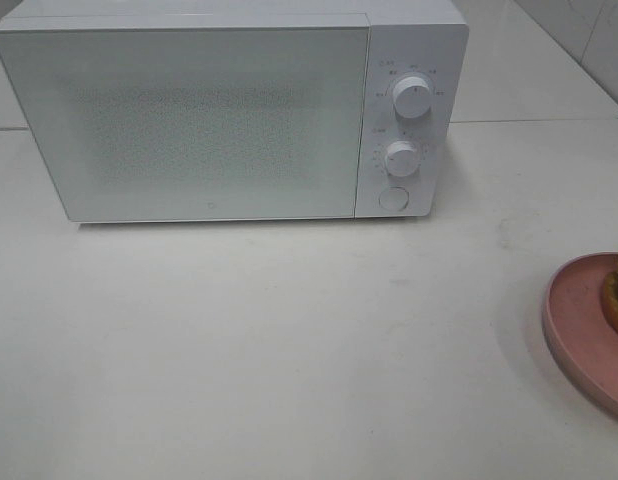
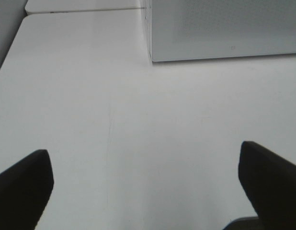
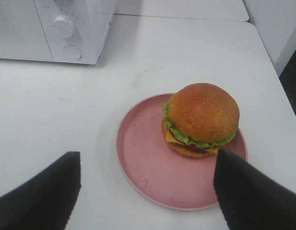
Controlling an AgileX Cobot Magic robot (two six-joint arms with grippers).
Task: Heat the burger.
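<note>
Standing boxy and white at the back of the smooth white table (image 1: 289, 330), the microwave (image 1: 209, 120) had a flat speckled door, shut, two round knobs (image 1: 413, 98) and a round button. Round pink plate (image 3: 153, 167), matte, shallow-rimmed, sat well to its right. Burger (image 3: 201, 120): glossy domed bun, frilly lettuce, yellow cheese, resting on the plate's far side, ahead of the right gripper (image 3: 148, 191), whose dark jaws stood wide, holding nothing. Left gripper (image 2: 145, 179) likewise spread over bare tabletop. Overhead view cropped the burger; the right wrist view showed it whole.
</note>
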